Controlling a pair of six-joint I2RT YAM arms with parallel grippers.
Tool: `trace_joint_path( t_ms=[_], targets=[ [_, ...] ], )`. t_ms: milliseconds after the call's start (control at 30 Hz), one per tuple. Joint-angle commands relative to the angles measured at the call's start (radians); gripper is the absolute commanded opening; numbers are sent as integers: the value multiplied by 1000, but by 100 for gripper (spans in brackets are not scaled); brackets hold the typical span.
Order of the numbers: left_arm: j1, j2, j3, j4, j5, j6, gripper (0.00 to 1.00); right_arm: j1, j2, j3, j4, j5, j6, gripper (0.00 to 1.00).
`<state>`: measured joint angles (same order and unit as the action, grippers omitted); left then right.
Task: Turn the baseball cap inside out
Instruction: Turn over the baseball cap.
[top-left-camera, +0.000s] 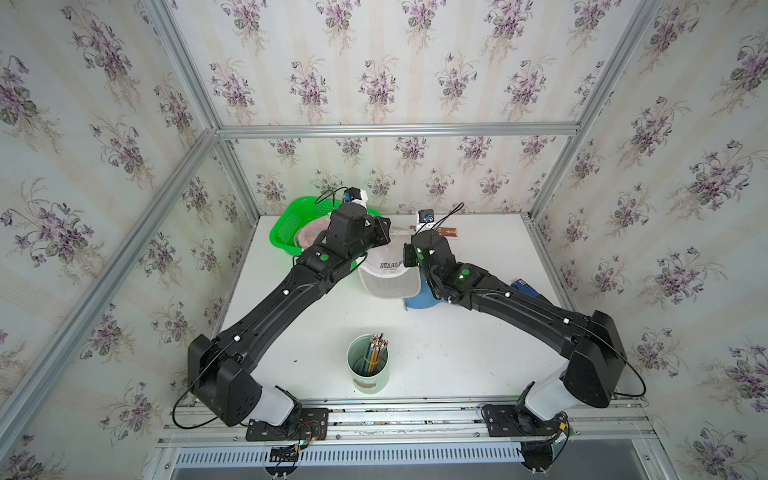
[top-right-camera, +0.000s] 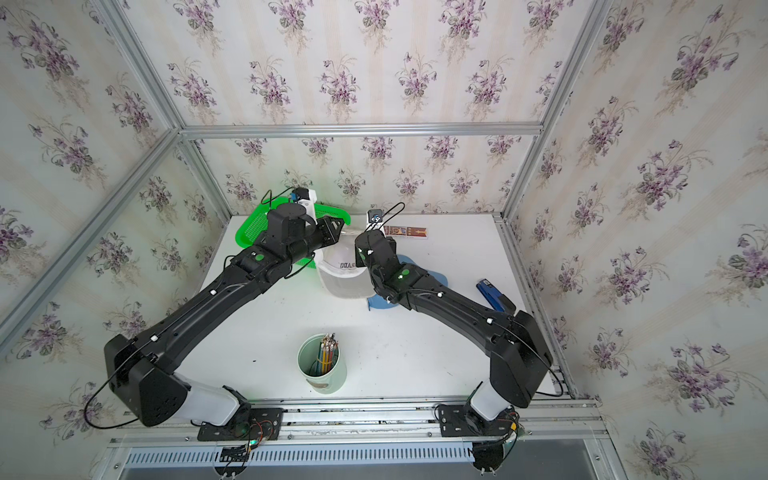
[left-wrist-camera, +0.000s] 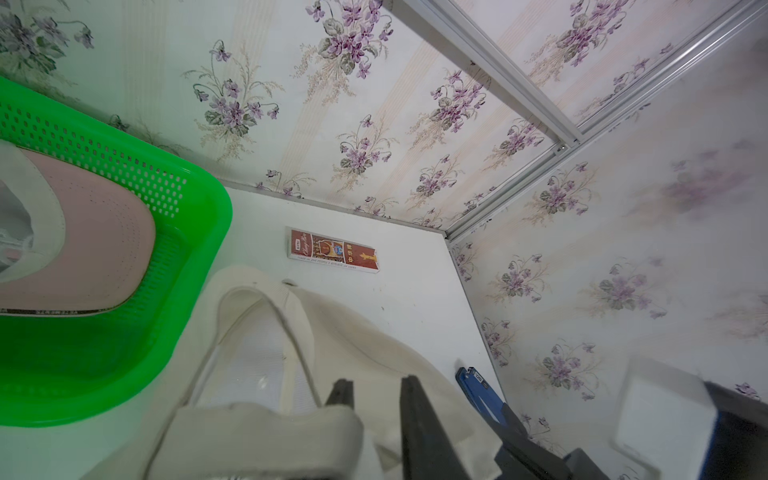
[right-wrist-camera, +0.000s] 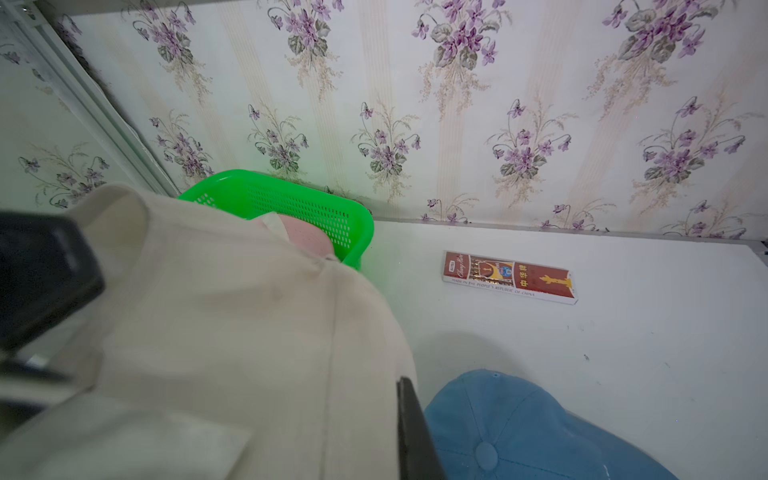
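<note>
The white baseball cap (top-left-camera: 388, 275) (top-right-camera: 341, 274) with dark lettering hangs between my two arms above the table's back half. In the left wrist view its inner band and mesh panel (left-wrist-camera: 257, 365) show. My left gripper (left-wrist-camera: 376, 395) (top-left-camera: 384, 235) is at the cap's back edge, its two fingers apart, with cream cloth behind the gap and the band (left-wrist-camera: 266, 432) lying over one finger. My right gripper (right-wrist-camera: 403, 415) (top-left-camera: 409, 255) is shut on the cap's cloth (right-wrist-camera: 249, 316). Only one of its fingers (right-wrist-camera: 411, 424) shows; the cloth hides the other.
A blue cap (top-left-camera: 419, 301) (right-wrist-camera: 519, 428) lies under the right arm. A green basket (top-left-camera: 286, 228) (left-wrist-camera: 187, 232) at the back left holds a pink cap (left-wrist-camera: 95, 249). A red box (top-right-camera: 405, 232) lies by the back wall, a blue stapler (top-right-camera: 494, 293) at the right, a pencil cup (top-left-camera: 368, 365) near the front.
</note>
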<state>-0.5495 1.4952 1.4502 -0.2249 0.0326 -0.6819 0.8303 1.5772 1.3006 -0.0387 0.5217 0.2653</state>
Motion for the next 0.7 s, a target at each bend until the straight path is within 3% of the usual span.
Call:
trace_joint_path(
  t_ms=[0, 233, 333, 533, 667],
  targets=[
    [-2, 24, 53, -115, 7, 154, 39, -3, 0, 9, 23, -56, -6, 0],
    [-4, -71, -36, -160, -133, 294, 58, -43, 0, 6, 8, -127, 20, 0],
    [3, -152, -107, -107, -175, 356, 59, -55, -6, 13, 6, -146, 18, 0],
    [39, -203, -151, -97, -133, 517, 63, -71, -4, 40, -8, -183, 20, 0],
    [59, -229, -273, -27, 9, 622, 67, -77, -12, 45, -8, -199, 27, 0]
  ],
)
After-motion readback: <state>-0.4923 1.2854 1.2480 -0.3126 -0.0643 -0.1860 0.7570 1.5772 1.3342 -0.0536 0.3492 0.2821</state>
